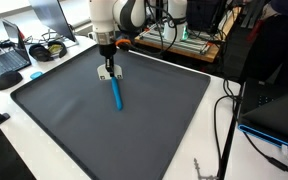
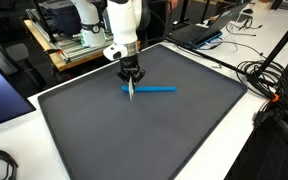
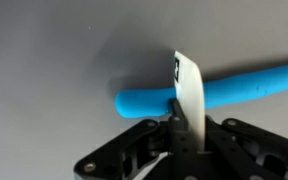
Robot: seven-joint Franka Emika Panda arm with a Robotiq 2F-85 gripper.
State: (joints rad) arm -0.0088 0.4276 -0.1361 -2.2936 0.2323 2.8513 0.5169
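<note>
My gripper [image 1: 106,68] is shut on a thin white flat piece [image 3: 187,92], held upright between the fingers. It hangs just over one end of a blue stick [image 3: 254,87] that lies flat on a dark grey mat [image 1: 144,125]. In both exterior views the stick [image 1: 116,95] [image 2: 156,89] stretches away from the gripper [image 2: 131,78]. In the wrist view the white piece crosses in front of the stick near its rounded end, above the black fingers [image 3: 184,128]. I cannot tell whether the piece touches the stick.
The mat [image 2: 154,135] lies on a white table. A laptop [image 1: 6,62] and headphones [image 1: 46,50] sit beyond one edge. Cables [image 2: 269,80] and a laptop [image 2: 199,33] lie off another side. A rack of electronics [image 1: 189,40] stands behind the arm.
</note>
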